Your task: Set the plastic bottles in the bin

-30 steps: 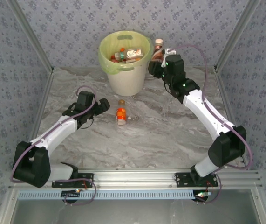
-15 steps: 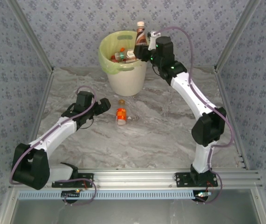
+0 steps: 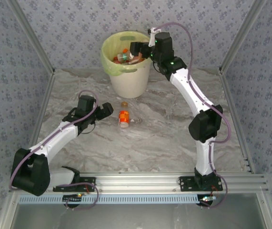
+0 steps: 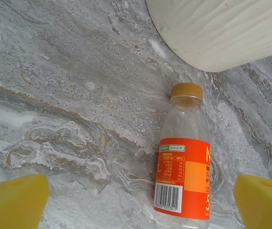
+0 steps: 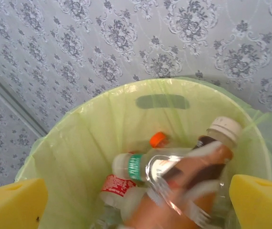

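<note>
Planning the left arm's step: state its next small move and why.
Probably ease the left tool forward and down to straddle the bottle. The tool is open and holds nothing, and the bottle lies flat on the table just ahead of it, short of the bin.

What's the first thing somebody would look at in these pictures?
Probably the big cream bin with its yellow-green bag at the back of the table, bottles piled inside. The right arm reaches over it, jaws open above a blurry brown bottle. Next, the lone orange-label bottle lying in front of the bin, near the left arm's open jaws.
</note>
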{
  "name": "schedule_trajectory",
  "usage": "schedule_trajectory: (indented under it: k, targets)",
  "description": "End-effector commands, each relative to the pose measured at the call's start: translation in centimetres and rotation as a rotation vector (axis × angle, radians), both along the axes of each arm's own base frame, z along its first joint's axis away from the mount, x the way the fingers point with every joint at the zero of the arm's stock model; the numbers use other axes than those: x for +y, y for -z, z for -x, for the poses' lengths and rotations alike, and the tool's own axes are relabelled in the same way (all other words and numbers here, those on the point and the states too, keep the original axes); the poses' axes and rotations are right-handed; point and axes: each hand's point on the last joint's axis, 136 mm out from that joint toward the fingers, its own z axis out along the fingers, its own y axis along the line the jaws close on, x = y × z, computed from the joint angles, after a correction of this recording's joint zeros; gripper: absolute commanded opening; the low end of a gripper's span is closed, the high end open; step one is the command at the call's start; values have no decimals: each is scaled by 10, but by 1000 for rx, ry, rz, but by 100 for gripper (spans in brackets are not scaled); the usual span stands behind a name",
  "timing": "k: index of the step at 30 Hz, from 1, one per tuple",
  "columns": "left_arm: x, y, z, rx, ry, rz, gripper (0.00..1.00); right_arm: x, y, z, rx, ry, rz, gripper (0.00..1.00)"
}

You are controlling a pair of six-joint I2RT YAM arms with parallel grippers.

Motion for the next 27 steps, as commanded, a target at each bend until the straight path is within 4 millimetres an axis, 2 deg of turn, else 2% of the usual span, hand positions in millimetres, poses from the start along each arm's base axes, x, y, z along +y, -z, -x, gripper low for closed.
schedule_trajectory:
  k: [1, 7, 12, 15, 19, 24, 25, 27]
  targets:
    - [-6, -5, -4, -19, 28, 31, 99, -19, -37, 26, -66, 30, 13, 100]
    - [-19, 2, -5, -2, 73, 18, 99, -41, -38, 60, -79, 50, 17, 100]
    - [-38, 9, -4, 28, 125, -54, 99, -64, -24, 91, -74, 91, 25, 100]
    - [-53, 15, -4, 46, 161, -99, 99, -81, -12, 107, -52, 120, 31, 100]
    - [-71, 26, -4, 72, 186, -177, 99, -92, 9, 129, -21, 107, 47, 100]
    - [-85, 49, -1, 120, 208, -300, 99, -109, 30, 152, -22, 140, 45, 100]
    - [-88, 52, -2, 130, 218, -322, 99, -114, 44, 156, 6, 156, 54, 100]
    - [-92, 60, -2, 148, 241, -366, 99, -121, 54, 161, 28, 180, 62, 100]
